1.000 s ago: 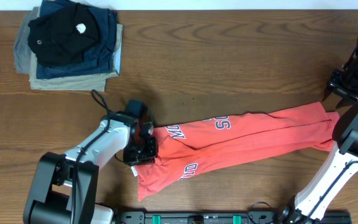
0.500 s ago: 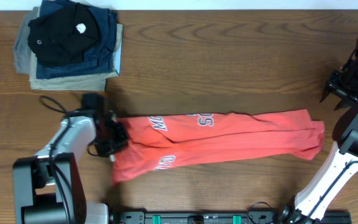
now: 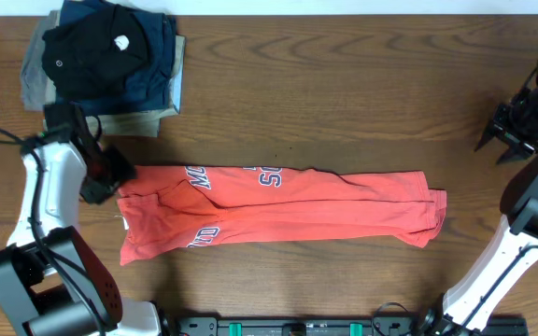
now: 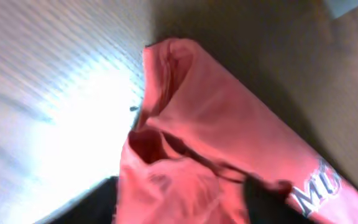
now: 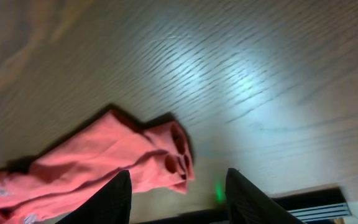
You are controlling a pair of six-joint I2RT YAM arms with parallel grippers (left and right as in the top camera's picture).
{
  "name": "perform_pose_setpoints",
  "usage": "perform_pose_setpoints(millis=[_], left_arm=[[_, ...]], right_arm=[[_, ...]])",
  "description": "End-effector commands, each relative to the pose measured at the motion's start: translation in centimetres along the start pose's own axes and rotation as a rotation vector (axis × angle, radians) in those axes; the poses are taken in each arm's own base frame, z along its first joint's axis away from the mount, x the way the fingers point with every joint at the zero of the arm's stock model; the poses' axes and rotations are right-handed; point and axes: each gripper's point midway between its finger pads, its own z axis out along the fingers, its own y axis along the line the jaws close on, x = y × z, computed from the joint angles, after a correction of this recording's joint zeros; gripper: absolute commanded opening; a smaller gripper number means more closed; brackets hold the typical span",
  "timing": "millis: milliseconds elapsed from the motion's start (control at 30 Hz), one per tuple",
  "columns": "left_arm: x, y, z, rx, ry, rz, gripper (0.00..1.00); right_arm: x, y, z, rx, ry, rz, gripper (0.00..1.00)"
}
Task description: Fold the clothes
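Our left fingers (image 3: 112,175) have let go of the left end of the coral-red T-shirt (image 3: 288,201), while our right fingers (image 5: 117,196) are spread with nothing between them, well apart from its other end. The T-shirt lies across the middle of the bench (image 3: 344,93) as one long, wrinkled band, below the stack of folded garments (image 3: 110,65) in the far left corner. We judge that the task is only in its first part: the band is rough, and the folds across its length are not yet made.
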Motion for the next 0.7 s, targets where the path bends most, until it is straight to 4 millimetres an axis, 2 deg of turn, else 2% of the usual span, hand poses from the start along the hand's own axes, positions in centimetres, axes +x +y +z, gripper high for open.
perform_pose_setpoints(millis=[0, 67, 100, 200, 333, 433, 567, 667], left_arm=[[-0.4, 0.0, -1.5, -0.018, -0.005, 0.006, 0.86], [0.2, 0.2, -1.8, -0.026, 0.015, 0.004, 0.97], [0.5, 0.3, -1.9, -0.029, 0.025, 0.002, 1.00], [1.4, 0.5, -2.0, -0.036, 0.061, -0.027, 0.98], [2.6, 1.0, -2.1, -0.059, 0.106, -0.103, 0.98], [3.6, 1.3, -2.2, -0.074, 0.149, -0.127, 0.98], [4.6, 1.6, -2.4, -0.088, 0.191, -0.131, 0.98], [5.0, 1.7, -2.5, -0.094, 0.204, -0.132, 0.98]], right_arm=[[1.8, 1.2, -3.5, -0.044, -0.090, -0.052, 0.49], [2.3, 1.1, -4.5, -0.033, -0.122, -0.059, 0.56], [2.4, 1.0, -4.8, -0.024, -0.133, -0.061, 0.66], [2.8, 0.8, -4.6, 0.001, -0.126, -0.086, 0.99], [3.8, 0.9, -2.0, -0.024, -0.035, -0.129, 0.99], [4.5, 2.6, 1.3, -0.146, 0.035, -0.215, 0.99], [4.6, 3.0, 5.0, -0.202, 0.071, -0.199, 0.99], [4.9, 2.7, 7.0, -0.204, 0.089, -0.161, 0.99]])
